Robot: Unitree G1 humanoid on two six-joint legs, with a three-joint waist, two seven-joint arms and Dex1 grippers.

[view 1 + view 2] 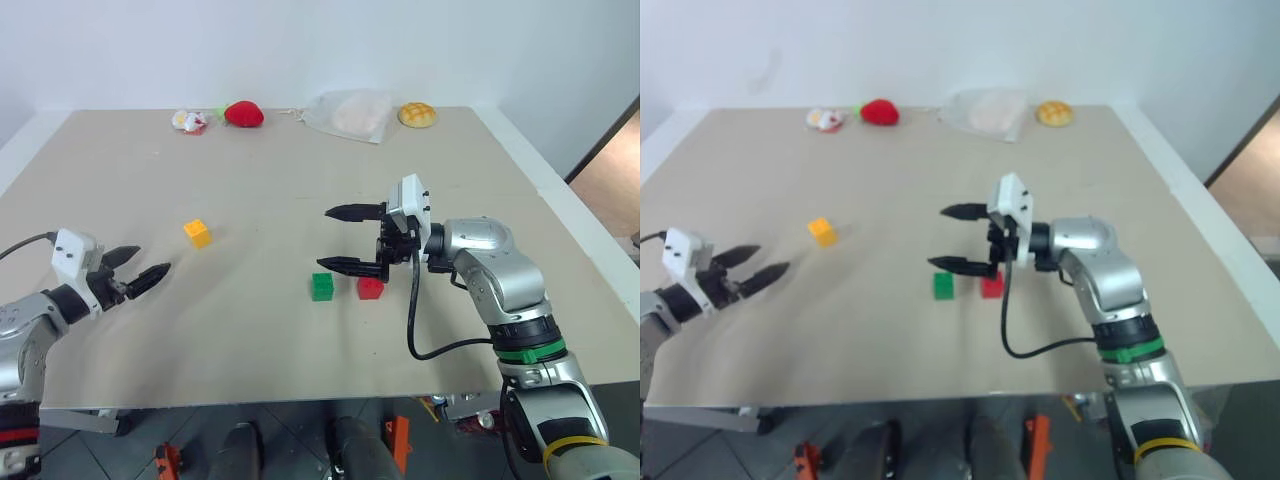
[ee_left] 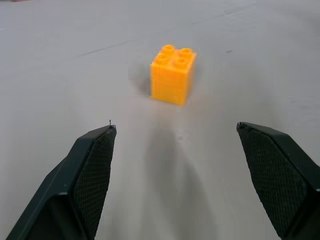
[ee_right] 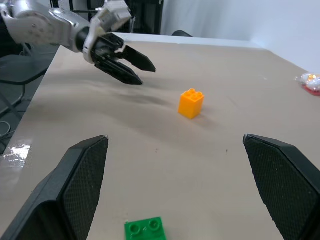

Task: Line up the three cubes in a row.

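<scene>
The yellow-orange cube (image 1: 198, 233) stands alone on the left half of the tan table (image 1: 250, 370). The green cube (image 1: 322, 286) and the red cube (image 1: 370, 288) sit side by side near the middle, a small gap between them. My left gripper (image 1: 148, 262) is open and empty, low over the table, pointing at the yellow-orange cube (image 2: 172, 75) from a short way off. My right gripper (image 1: 324, 237) is open and empty too. It hovers just above the green and red cubes, pointing left, with its lower finger over the green cube (image 3: 145, 230).
Along the far edge lie a red strawberry toy (image 1: 244, 114), a small white and red item (image 1: 188, 121), a clear plastic bag (image 1: 350, 115) and a tan bread bun (image 1: 417, 115). The table's front edge runs close to both arms.
</scene>
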